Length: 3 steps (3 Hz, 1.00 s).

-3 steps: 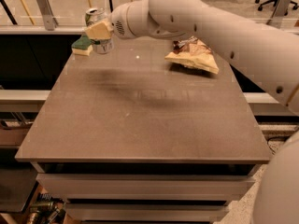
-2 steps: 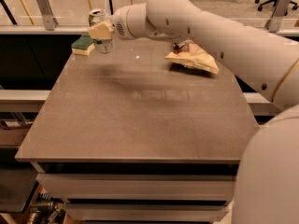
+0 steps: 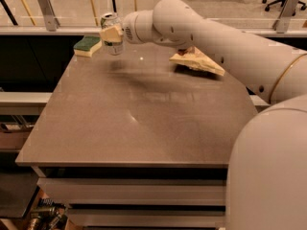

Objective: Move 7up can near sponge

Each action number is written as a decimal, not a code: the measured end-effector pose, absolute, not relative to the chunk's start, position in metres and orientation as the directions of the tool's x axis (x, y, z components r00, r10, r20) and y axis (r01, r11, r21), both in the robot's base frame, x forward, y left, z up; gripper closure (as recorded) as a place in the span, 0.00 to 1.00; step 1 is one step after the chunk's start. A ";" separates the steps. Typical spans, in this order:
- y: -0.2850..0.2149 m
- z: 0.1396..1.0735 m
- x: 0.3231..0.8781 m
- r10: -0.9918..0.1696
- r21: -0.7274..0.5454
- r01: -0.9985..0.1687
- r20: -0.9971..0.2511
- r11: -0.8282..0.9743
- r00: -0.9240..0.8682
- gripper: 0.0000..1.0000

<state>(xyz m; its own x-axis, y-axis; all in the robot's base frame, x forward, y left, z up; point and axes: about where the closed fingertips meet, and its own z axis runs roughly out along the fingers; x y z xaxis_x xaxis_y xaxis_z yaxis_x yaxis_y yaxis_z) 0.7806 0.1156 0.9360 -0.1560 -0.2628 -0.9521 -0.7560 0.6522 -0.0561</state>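
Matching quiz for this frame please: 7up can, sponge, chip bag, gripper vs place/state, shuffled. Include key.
1. 7up can
2. sponge
3. chip bag
4. gripper

A. lies at the far left corner of the table
B. shut on a thing, just right of the sponge
C. lies at the table's far right, partly under the arm
D. held between the fingers

Pairs: 1-D, 2-A, 3-C, 4-B

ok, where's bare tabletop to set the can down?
Crowded far left: hand grips the silver 7up can beside the green-topped yellow sponge. Bare: brown table's near half and middle, plus the far gap between can and crinkled tan chip bag.
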 end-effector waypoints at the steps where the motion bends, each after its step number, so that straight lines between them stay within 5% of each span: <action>1: 0.109 0.929 0.799 -0.261 -0.054 -0.743 -0.951 0.667 -0.165 1.00; 3: 0.139 0.914 0.821 -0.281 -0.050 -0.778 -0.945 0.627 -0.166 1.00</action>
<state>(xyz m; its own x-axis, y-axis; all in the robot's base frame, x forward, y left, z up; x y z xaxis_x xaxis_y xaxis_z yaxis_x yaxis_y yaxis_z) 0.8206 0.1392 0.9135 -0.1655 -0.2815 -0.9452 -0.7776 0.6267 -0.0505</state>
